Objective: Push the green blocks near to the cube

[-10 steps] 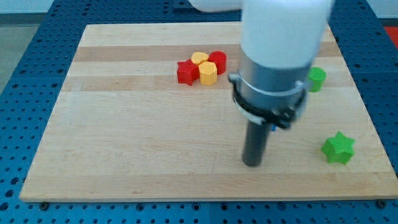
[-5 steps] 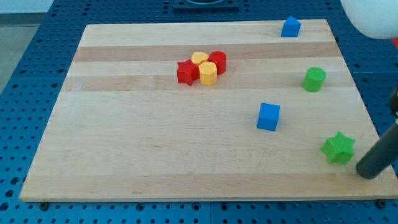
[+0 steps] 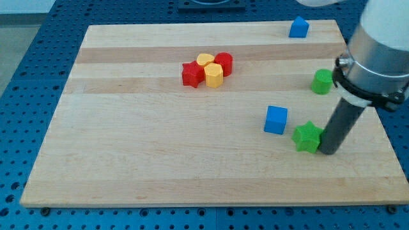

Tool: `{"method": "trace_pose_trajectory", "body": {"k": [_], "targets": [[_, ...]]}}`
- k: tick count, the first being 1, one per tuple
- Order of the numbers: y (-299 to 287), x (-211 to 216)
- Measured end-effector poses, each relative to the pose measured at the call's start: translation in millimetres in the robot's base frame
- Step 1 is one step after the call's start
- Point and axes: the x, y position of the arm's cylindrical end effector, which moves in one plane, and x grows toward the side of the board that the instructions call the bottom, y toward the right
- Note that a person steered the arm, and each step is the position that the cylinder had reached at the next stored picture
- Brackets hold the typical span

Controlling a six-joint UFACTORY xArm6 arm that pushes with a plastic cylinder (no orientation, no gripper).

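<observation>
Camera view shows my tip (image 3: 329, 151) touching the green star (image 3: 307, 137), just right of the blue cube (image 3: 276, 120). No fingers here, so nothing is held. The star looks light and slides easily; push its flat side.

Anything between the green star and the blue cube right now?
Nothing: in the camera view only a narrow strip of bare board separates the green star from the blue cube. My tip sits against the star's other side, at the view's right.

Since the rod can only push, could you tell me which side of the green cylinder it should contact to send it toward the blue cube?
My tip should probably meet the green cylinder on its upper-right side, since the blue cube lies down-left of it.
</observation>
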Motion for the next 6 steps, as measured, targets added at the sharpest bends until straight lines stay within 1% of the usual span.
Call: {"method": "trace_pose_trajectory", "body": {"k": [2, 3, 4, 5, 6], "targets": [[-16, -12], [22, -23], [68, -51], [88, -92], [89, -132]]}}
